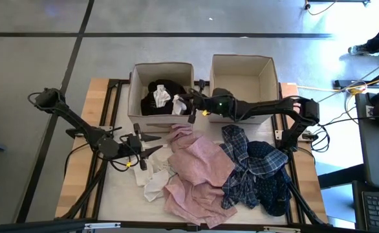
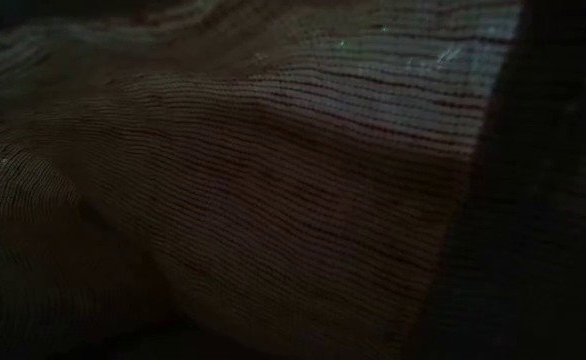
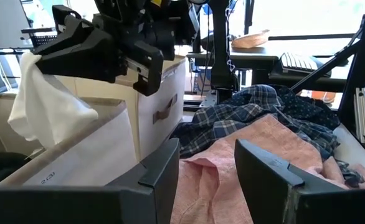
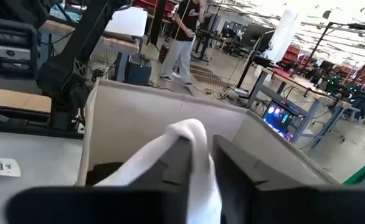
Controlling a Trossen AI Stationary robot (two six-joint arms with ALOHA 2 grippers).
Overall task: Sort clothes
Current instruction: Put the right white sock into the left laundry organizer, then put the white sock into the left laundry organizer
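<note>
Two boxes sit at the back of the table, and only the left box has anything in it so far: a black garment with a white sock lying on top, while the right box looks bare inside. The right pincer reaches over the near right corner of that left box, its fingers pinched shut on another white sock that hangs below and just beside them, apparently ready to drop; the right wrist view shows that sock draped between the fingers with the box wall just beyond. Most of the sorting seems left to do. Right beneath and in front of this pincer spreads the pink garment, with the plaid shirt and the dark patterned garment off to its outer side. The left pincer hovers well above the table with fingers spread and nothing held, the pink cloth straight ahead of it and a few white socks just beside and under it. Room is tight at the box corner, where the rim lies close under the right pincer; the space between the two pincers is narrow, so they could crowd each other. The low view is covered by cloth and tells nothing.
</note>
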